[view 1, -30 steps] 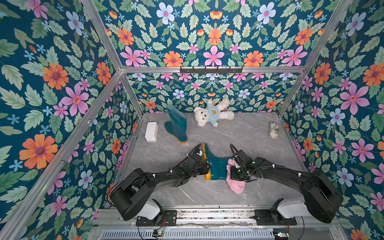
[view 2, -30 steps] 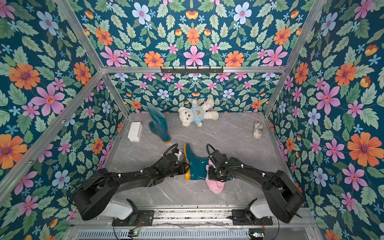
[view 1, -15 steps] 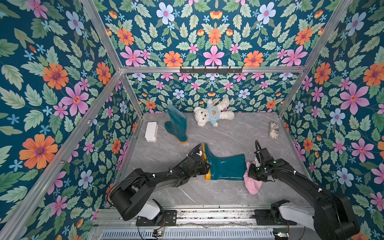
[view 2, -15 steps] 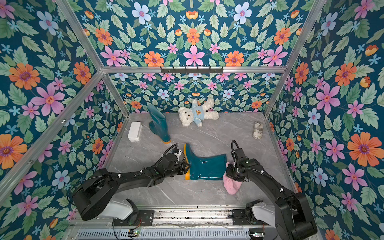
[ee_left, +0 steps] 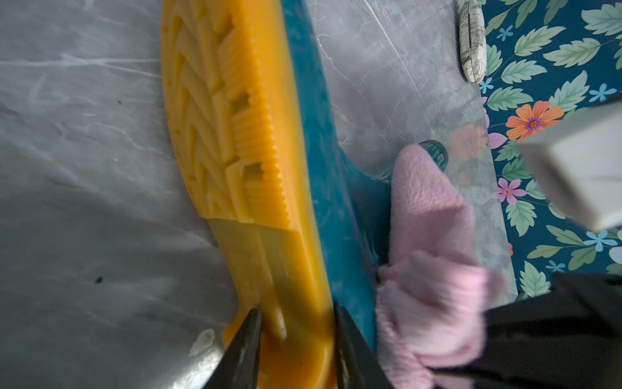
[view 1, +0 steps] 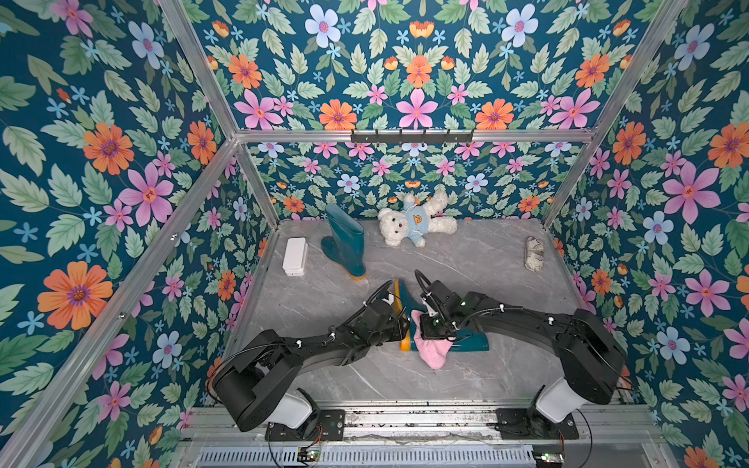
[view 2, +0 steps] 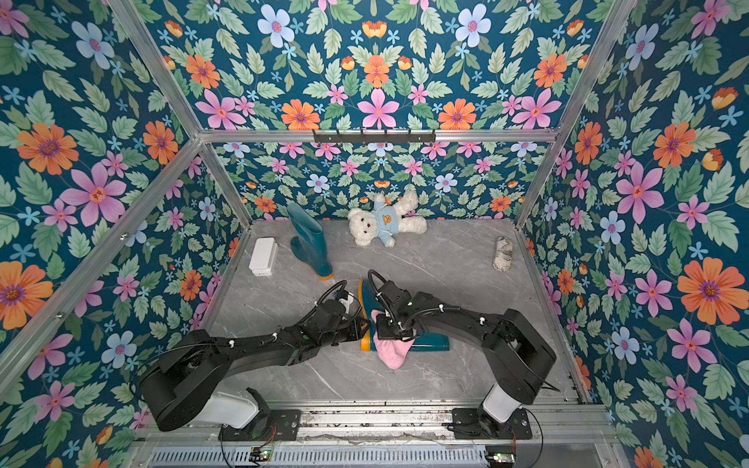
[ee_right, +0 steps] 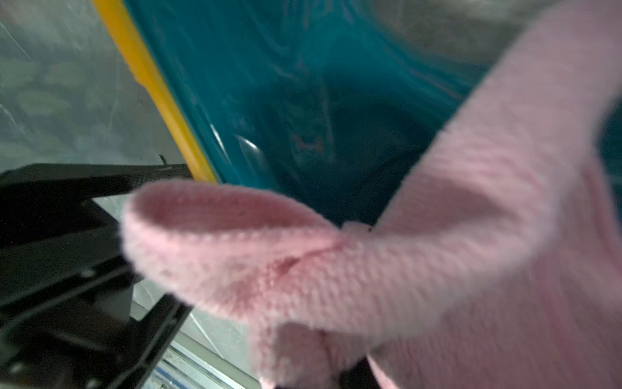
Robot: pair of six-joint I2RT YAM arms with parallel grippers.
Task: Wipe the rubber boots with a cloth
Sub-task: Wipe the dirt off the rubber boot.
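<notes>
Moved since last frame, shaft mouth to ankle: right gripper [view 1: 433, 332], pinching soft pink fuzzy cloth [view 1: 434, 351] against side-lying glossy teal rubber boot [view 1: 472, 342]; left gripper [ee_left: 296, 315] clamped across its yellow-orange sole [ee_left: 215, 111]

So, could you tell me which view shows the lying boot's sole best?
The left wrist view: the sole fills it, tread sharp. Both top views show only its edge; the right wrist, a blurred strip.
</notes>
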